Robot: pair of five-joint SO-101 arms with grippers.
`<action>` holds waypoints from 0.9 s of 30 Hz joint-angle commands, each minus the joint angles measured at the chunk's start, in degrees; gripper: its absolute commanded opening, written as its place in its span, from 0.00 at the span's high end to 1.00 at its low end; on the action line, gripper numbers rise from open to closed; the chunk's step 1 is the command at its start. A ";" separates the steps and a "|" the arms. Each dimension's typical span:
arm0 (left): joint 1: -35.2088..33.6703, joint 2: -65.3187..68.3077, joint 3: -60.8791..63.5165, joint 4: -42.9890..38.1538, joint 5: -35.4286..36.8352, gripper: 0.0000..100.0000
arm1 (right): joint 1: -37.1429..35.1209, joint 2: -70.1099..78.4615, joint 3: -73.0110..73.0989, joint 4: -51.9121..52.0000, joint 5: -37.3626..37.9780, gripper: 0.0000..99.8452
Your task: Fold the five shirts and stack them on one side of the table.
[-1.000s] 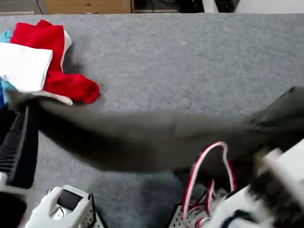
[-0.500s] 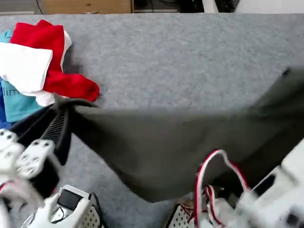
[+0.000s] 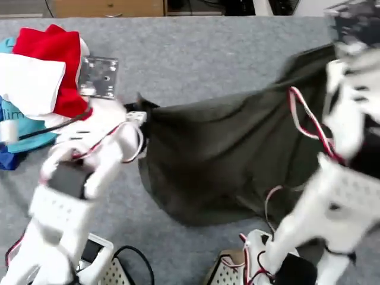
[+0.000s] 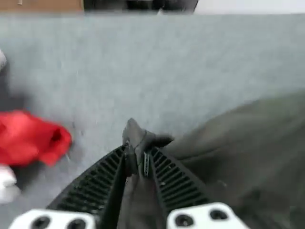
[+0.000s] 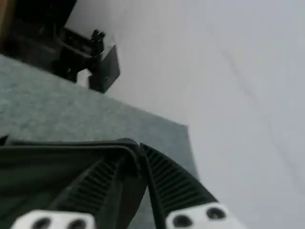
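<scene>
A dark olive shirt point(image 3: 231, 154) hangs stretched between my two arms over the middle of the grey table point(image 3: 196, 59). My left gripper point(image 3: 139, 110) is shut on its left corner; the left wrist view has the cloth point(image 4: 248, 152) pinched between the black fingers point(image 4: 157, 167) of that gripper point(image 4: 137, 160). At the far right edge my right gripper point(image 3: 332, 53) is shut on the other corner, with the dark fabric point(image 5: 57, 167) caught at its gripper point(image 5: 136, 155). A pile of red point(image 3: 53, 53), white point(image 3: 29, 83) and blue point(image 3: 21, 124) shirts lies at the left edge.
Arm bases and red-white cables point(image 3: 309, 124) crowd the near edge. A metal bracket point(image 3: 98, 77) of the left arm sits beside the shirt pile. Wooden furniture point(image 3: 107, 7) stands behind the table.
Both arms swung down, the left one sideways toward the middle and the right one away from the near edge, carrying the olive shirt toward the middle and far right of the table. The left arm now covers part of the pile.
</scene>
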 commanded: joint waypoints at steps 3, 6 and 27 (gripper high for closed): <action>-0.35 18.33 6.24 -18.29 4.66 0.98 | -3.82 1.19 38.11 -31.21 -6.42 1.00; -1.41 32.57 -2.46 -18.37 7.30 0.98 | -3.65 6.73 45.93 -45.10 -12.40 1.00; -8.88 74.42 -57.05 2.99 14.86 0.80 | 3.91 50.86 7.25 -29.98 -21.19 1.00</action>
